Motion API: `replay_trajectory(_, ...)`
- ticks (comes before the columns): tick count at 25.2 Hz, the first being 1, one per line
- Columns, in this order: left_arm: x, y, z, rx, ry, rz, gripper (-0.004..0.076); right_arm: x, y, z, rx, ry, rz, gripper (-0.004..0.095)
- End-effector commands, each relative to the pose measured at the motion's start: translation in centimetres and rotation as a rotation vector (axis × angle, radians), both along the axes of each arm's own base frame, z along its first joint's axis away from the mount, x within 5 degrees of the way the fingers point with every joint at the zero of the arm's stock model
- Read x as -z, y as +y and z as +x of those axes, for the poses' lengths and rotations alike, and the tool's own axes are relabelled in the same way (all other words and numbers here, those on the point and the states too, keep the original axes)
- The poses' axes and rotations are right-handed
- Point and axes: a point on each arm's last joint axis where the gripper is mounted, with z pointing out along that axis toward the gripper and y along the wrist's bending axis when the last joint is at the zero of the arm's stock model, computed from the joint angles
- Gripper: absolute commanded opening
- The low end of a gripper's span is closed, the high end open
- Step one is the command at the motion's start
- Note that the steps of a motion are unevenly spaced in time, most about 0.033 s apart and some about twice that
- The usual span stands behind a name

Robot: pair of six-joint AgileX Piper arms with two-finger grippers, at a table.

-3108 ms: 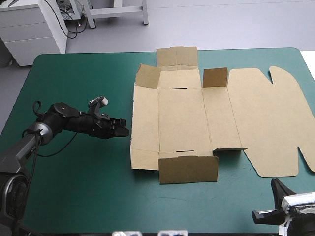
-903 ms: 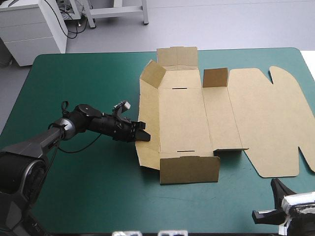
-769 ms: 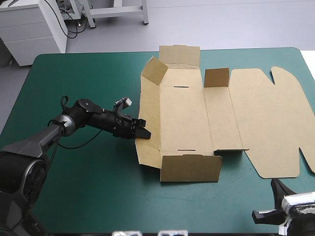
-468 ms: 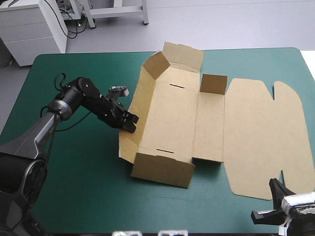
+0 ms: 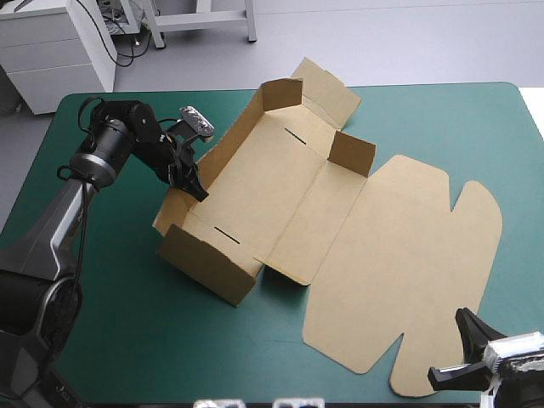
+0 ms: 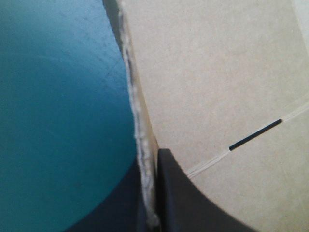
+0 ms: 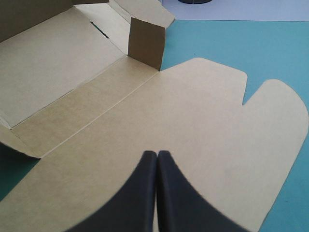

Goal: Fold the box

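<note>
The box (image 5: pixel 280 195), one cut sheet of brown board, is found mid-table on the teal-green cover (image 5: pixel 110 323), askew to the table's edges, with the tray part toward the left and the lid (image 5: pixel 399 255) flat toward the near right corner. The long left wall (image 5: pixel 234 140) is pinched by the left gripper (image 5: pixel 197 192), its black fingers all but together with the board's edge between them. The right gripper (image 7: pixel 157 183) is pressed together in a point, nothing held, at the lid's near edge; contact with the board cannot be told. Step judged: the long left wall being stood upright. It is best swung about its crease rather than pulled, since the loose sheet looks free to slide. The lid could be pinned by the right gripper. A shallow pinch is advised, so end flaps can be tucked. Counted: one box, two grippers, two dark slots (image 5: pixel 297 134) in the floor panel, one lid, two small upright tabs (image 5: pixel 352 154), one standing near end wall (image 5: pixel 206 263).
</note>
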Motion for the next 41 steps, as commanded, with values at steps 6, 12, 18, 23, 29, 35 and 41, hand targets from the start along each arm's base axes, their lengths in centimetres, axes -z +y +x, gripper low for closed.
replay_trajectory(6,-4.0,-2.0,-0.3,0.222,-0.366,0.352,-0.0008,-1.2,0.2,-0.1,-0.021,-0.084,-0.003,-0.0019)
replay_trajectory(12,-5.3,-5.7,-0.3,0.292,-0.606,0.390,-0.0008,-1.2,0.2,-0.1,-0.021,-0.084,-0.003,-0.0018)
replay_trajectory(18,-6.3,-9.6,-1.9,0.371,-0.770,0.475,-0.0008,-1.2,0.2,-0.1,-0.021,-0.084,-0.003,-0.0017)
replay_trajectory(23,-7.1,-12.1,-3.4,0.370,-0.868,0.521,-0.0008,-1.2,0.2,-0.1,-0.021,-0.084,-0.003,-0.0018)
replay_trajectory(29,-4.9,-14.8,-7.8,0.416,-1.003,0.625,-0.0008,-1.1,0.1,-0.1,-0.020,-0.085,-0.010,-0.0017)
replay_trajectory(35,-3.3,-15.3,-13.4,0.358,-1.238,0.647,-0.0008,-1.1,0.1,-0.1,-0.022,-0.081,-0.030,-0.0017)
replay_trajectory(41,-1.3,-14.1,-14.4,0.251,-1.229,0.710,-0.0008,-1.0,0.1,-0.1,-0.027,-0.076,-0.036,-0.0017)
